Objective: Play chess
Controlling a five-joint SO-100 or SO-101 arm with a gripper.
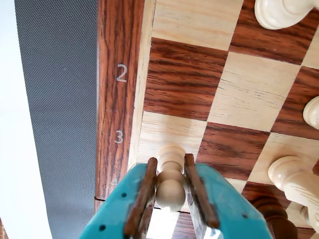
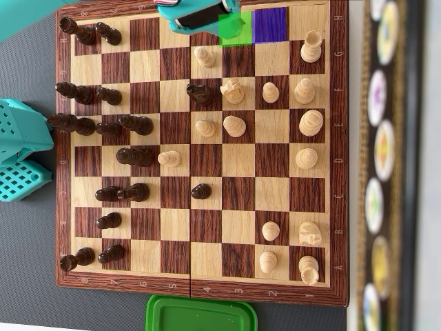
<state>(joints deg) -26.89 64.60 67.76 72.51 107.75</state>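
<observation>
My teal gripper point(image 1: 170, 160) is shut on a white pawn point(image 1: 170, 189), gripping it just under its round head. The pawn's base points at a light square by the numeral 3 on the chessboard's border point(image 1: 117, 99). I cannot tell whether the base touches the board. In the overhead view the gripper point(image 2: 196, 15) is over the board's top edge point(image 2: 200, 289), beside a green-tinted square point(image 2: 234, 29) and a purple-tinted square point(image 2: 269, 25). The held pawn is hidden there.
White pieces point(image 1: 279, 12) point(image 1: 294, 179) and a dark piece point(image 1: 271, 211) stand to the right of the gripper. Dark pieces point(image 2: 103, 124) fill the board's left, white pieces point(image 2: 306, 124) its right. A green lid point(image 2: 201, 314) lies below the board. The teal arm base point(image 2: 21, 148) is at the left.
</observation>
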